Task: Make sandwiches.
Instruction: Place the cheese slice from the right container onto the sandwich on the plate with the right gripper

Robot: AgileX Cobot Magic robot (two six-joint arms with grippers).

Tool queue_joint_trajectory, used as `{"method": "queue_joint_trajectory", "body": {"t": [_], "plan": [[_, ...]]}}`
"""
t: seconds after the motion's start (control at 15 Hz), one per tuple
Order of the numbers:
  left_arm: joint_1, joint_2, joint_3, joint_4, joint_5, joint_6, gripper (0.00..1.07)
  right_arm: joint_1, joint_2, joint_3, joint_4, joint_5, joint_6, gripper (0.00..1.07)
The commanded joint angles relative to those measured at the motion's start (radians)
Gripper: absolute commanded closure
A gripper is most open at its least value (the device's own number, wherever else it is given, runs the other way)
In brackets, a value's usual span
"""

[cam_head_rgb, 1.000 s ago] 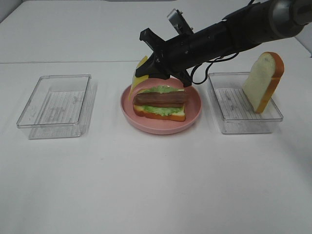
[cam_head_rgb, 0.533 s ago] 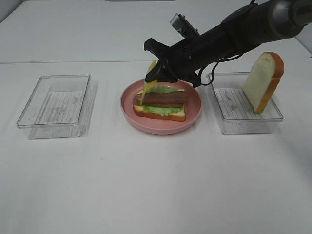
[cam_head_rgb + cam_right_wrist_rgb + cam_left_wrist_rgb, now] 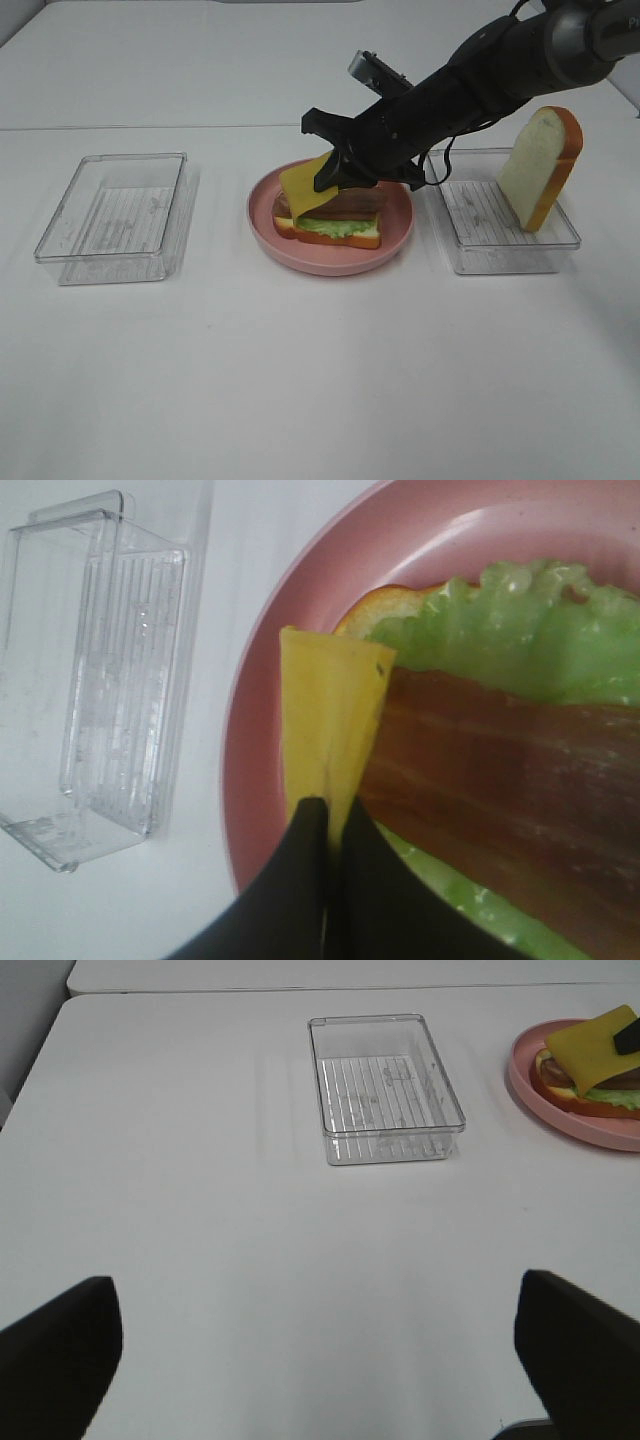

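On the pink plate (image 3: 330,262) sits a partly built sandwich (image 3: 340,222): a bread slice, green lettuce (image 3: 510,620) and reddish-brown meat strips (image 3: 500,780). My right gripper (image 3: 331,178) reaches across the plate from the right and is shut on one edge of the yellow cheese square (image 3: 305,184). The cheese (image 3: 325,715) slants over the left end of the meat. A second bread slice (image 3: 541,166) stands on edge in the right tray (image 3: 500,255). My left gripper (image 3: 320,1360) is open over bare table, nothing between its fingers (image 3: 55,1345), far from the plate (image 3: 530,1085).
An empty clear tray (image 3: 115,215) lies left of the plate, also seen in the left wrist view as the tray (image 3: 385,1090). The right arm (image 3: 480,70) stretches over the gap between the plate and the right tray. White tabletop lies in front.
The right gripper has moved right and down with the cheese. The slice, which hung on edge left of the stack, now lies slanted over the meat's left end.
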Motion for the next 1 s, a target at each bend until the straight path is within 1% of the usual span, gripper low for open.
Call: {"method": "queue_joint_trajectory", "body": {"t": [0.07, 0.13, 0.2, 0.27, 0.33, 0.4, 0.47, 0.53, 0.6, 0.67, 0.8, 0.87, 0.93, 1.0], "plan": [[-0.007, -0.023, 0.002, -0.01, -0.01, 0.0, 0.06, -0.005, -0.003, -0.007, -0.098, -0.022, 0.086, 1.07], [-0.007, -0.023, 0.002, -0.01, -0.01, 0.0, 0.06, -0.005, -0.003, -0.007, -0.139, -0.022, 0.114, 1.07], [-0.007, -0.023, 0.002, -0.01, -0.01, 0.0, 0.06, -0.005, -0.004, -0.007, -0.148, -0.022, 0.115, 1.07], [-0.007, -0.023, 0.002, -0.01, -0.01, 0.0, 0.06, -0.005, -0.004, -0.007, -0.155, -0.022, 0.115, 1.01], [-0.007, -0.023, 0.002, -0.01, -0.01, 0.0, 0.06, -0.005, -0.004, -0.007, -0.155, -0.023, 0.115, 0.9], [-0.007, -0.023, 0.002, -0.01, -0.01, 0.0, 0.06, -0.005, -0.004, -0.007, -0.155, -0.031, 0.115, 0.71], [-0.007, -0.023, 0.002, -0.01, -0.01, 0.0, 0.06, -0.005, -0.008, -0.007, -0.155, -0.04, 0.115, 0.57], [-0.007, -0.023, 0.002, -0.01, -0.01, 0.0, 0.06, -0.005, -0.01, -0.007, -0.155, -0.041, 0.114, 0.52], [-0.007, -0.023, 0.002, -0.01, -0.01, 0.0, 0.06, -0.005, -0.021, -0.007, -0.16, -0.043, 0.114, 0.43], [-0.007, -0.023, 0.002, -0.01, -0.01, 0.0, 0.06, -0.005, -0.043, -0.007, -0.204, -0.046, 0.114, 0.37], [-0.007, -0.023, 0.002, -0.01, -0.01, 0.0, 0.06, -0.005, -0.07, -0.007, -0.288, -0.044, 0.134, 0.37], [-0.007, -0.023, 0.002, -0.01, -0.01, 0.0, 0.06, -0.005, -0.077, -0.007, -0.308, -0.044, 0.143, 0.37], [-0.007, -0.023, 0.002, -0.01, -0.01, 0.0, 0.06, -0.003, -0.111, -0.007, -0.374, -0.023, 0.183, 0.37], [-0.007, -0.023, 0.002, -0.01, -0.01, 0.0, 0.06, -0.002, -0.144, -0.007, -0.394, 0.004, 0.19, 0.35]]}}
